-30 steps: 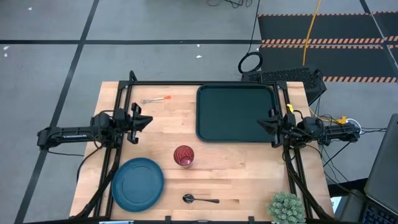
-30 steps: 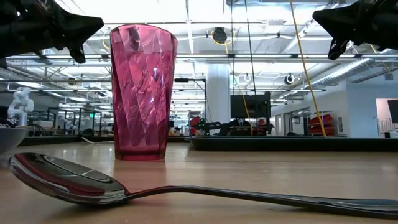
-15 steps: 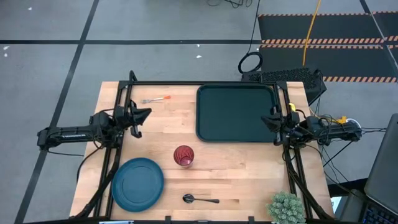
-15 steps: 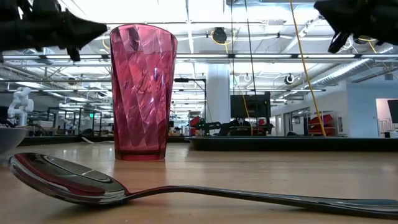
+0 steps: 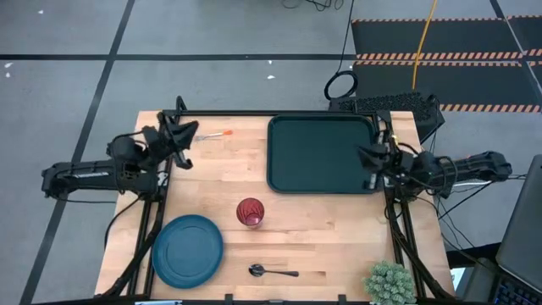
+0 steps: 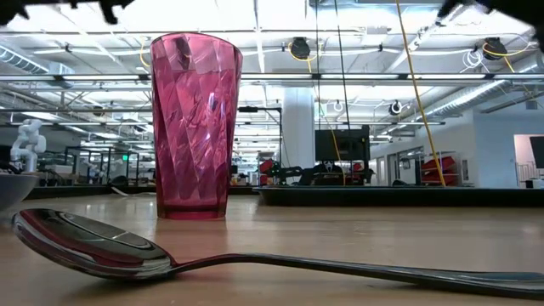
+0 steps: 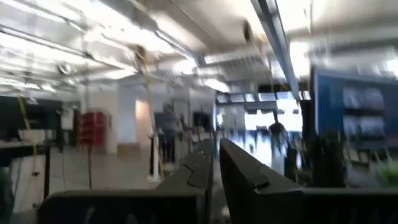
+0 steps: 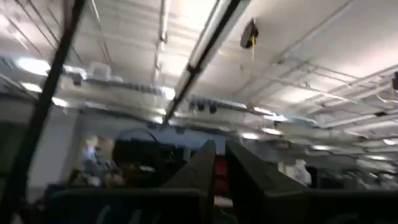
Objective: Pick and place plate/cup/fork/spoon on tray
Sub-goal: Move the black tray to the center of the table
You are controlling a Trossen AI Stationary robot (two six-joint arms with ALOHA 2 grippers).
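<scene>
Nothing has been placed: the tray [image 5: 322, 154] holds none of the four items. The fork [image 5: 212, 135] lies on the table just beside the left gripper [image 5: 185, 135], on its tray side and near the far edge. The cup [image 5: 250, 213] stands upright mid-table, well apart from both grippers and nearer the front than either. The plate [image 5: 187, 246] sits at the front, on the left arm's side; the spoon [image 5: 273, 272] lies just in front of the cup, beside the plate.

Left gripper: raised above the table close to the fork. Its wrist view shows the two fingers [image 7: 249, 180] pressed together with nothing between them. Right gripper [image 5: 369, 158]: over the tray's edge nearest its arm, fingers [image 8: 249, 177] nearly touching, holding nothing.

Judgement: the task is at its opening step, an approach to a first pick, most likely the fork by the left arm. The next move calls for spreading the fingers, lowering over the orange handle and closing across it; the fork is thin and lies flat, so a shallow or off-centre pinch could slip.

Surface: light wooden table [image 5: 322, 229] with a black frame along its far and side edges; a small green plant [image 5: 389, 281] at the front corner by the right arm. Room: grey floor with dark tape lines, hazard-striped matting beyond the table; the low view shows a hall with ceiling lights.
</scene>
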